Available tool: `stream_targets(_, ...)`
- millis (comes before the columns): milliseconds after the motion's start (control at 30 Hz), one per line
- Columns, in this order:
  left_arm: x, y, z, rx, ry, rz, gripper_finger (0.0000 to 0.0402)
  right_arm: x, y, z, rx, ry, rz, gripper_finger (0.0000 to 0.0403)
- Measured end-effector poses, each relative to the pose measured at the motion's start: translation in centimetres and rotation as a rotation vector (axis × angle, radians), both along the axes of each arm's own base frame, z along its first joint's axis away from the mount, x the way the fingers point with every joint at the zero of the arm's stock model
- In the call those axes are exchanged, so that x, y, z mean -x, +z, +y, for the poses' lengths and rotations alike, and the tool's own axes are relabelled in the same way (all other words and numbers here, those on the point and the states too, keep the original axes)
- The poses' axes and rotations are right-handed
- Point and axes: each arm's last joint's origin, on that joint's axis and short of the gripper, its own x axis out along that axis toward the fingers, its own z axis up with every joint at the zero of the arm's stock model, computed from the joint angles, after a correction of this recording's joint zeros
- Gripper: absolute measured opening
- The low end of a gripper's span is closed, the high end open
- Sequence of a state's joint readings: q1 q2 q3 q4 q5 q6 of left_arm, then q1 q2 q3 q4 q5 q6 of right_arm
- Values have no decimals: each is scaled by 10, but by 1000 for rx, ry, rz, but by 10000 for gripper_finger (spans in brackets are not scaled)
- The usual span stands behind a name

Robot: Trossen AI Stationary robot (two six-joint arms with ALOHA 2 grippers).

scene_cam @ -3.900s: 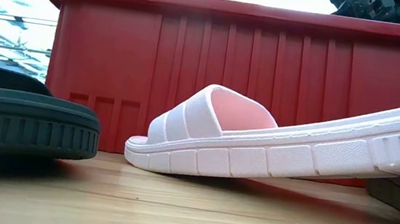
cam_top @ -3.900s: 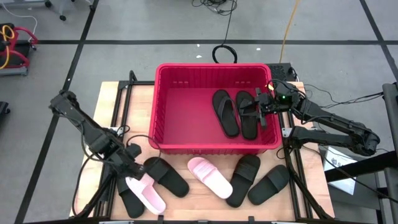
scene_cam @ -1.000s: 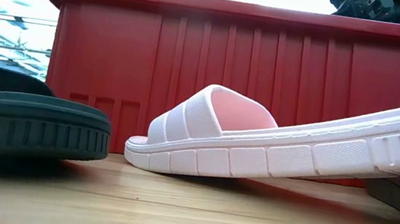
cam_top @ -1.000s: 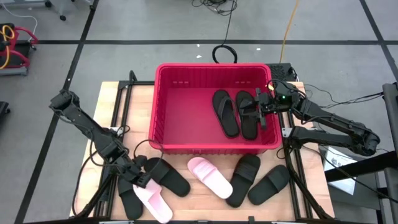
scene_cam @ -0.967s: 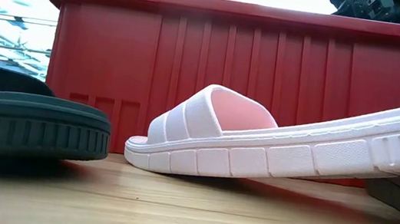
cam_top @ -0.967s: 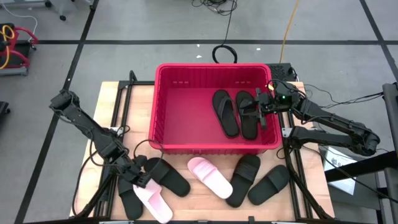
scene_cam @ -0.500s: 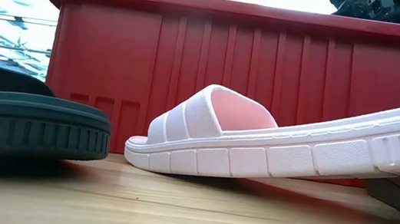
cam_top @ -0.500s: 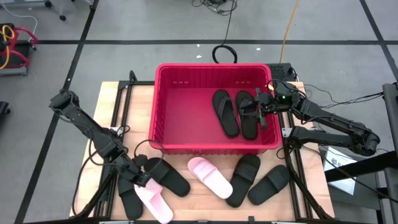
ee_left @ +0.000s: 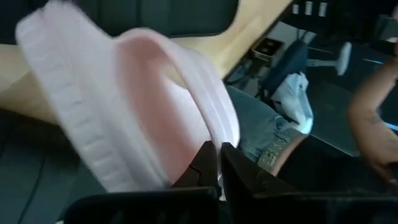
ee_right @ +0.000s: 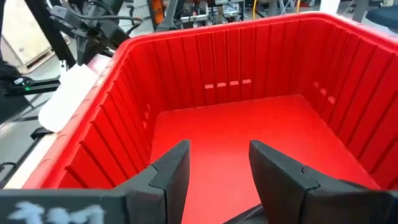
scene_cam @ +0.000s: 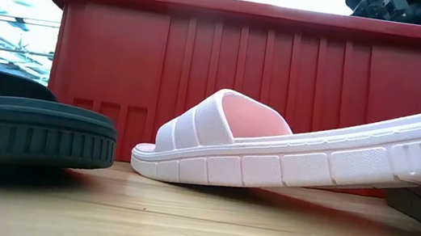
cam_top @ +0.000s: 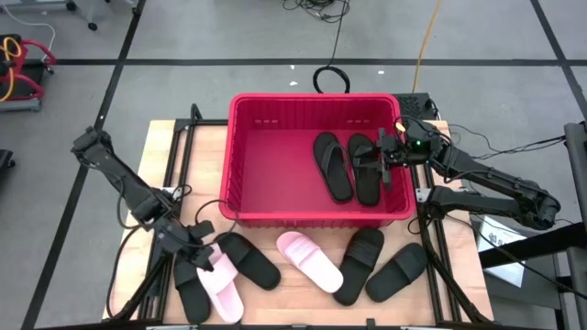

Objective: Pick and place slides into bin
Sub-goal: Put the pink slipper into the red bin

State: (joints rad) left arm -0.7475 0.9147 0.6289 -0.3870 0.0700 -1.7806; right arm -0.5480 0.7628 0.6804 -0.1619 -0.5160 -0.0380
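Observation:
My left gripper [cam_top: 203, 260] is shut on a pale pink slide [cam_top: 220, 290] at the table's near left, beside two black slides [cam_top: 249, 262] [cam_top: 190, 299]. The slide fills much of the left wrist view [ee_left: 124, 106]. The red bin [cam_top: 312, 99] stands in the middle with two black slides [cam_top: 334, 167] [cam_top: 365, 170] on its floor. My right gripper [cam_top: 379, 158] hovers open over the bin's right part, with nothing between its fingers [ee_right: 219, 163]. A second pink slide [cam_top: 310, 261] and two more black slides [cam_top: 359, 262] [cam_top: 399, 272] lie on the table in front of the bin. My left gripper pinches the edge of the pink slide's wide strap [ee_left: 219, 132] between its two fingers [ee_left: 204, 167]. The fingers come slanting down from the table's left. The strap side is raised; I cannot tell whether the sole's near end [cam_top: 229, 310] is clear of the table.
The bin's tall front wall [scene_cam: 242, 65] stands between the loose slides and the bin's floor [ee_right: 236, 124]. Black frame rails run along both table sides [cam_top: 174, 156] [cam_top: 431, 229]. A person in jeans [ee_left: 273, 134] sits beyond the table's near edge.
My left gripper has risen and drawn back toward the table's left and far side, rolling a little. The pink slide has come with it: its strap side is lifted and the slide has turned and shifted left. My right gripper has kept still.

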Motion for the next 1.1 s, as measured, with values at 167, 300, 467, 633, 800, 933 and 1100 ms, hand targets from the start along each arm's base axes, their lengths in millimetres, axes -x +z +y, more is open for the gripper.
stream_targets(167,3,10,4,37,2,-77,0,0,0,0,-22,-3,-1,155)
stream_targets(300,2,23,5,100,-3,-189,0,0,0,0,-30,-5,-1,155)
stream_targets(467,0,41,5,127,2,-322,0,0,0,0,-33,-5,-1,155)
stream_targets(633,-4,66,8,83,13,-443,0,0,0,0,-62,-13,-2,155)
stream_targets(800,-7,98,18,41,43,-541,0,0,0,0,-81,-18,-2,155)
stream_targets(933,-7,120,31,-57,64,-578,0,0,0,0,-80,-18,-2,155)
stream_targets(1100,-6,148,52,-159,114,-629,0,0,0,0,-81,-19,-2,155)
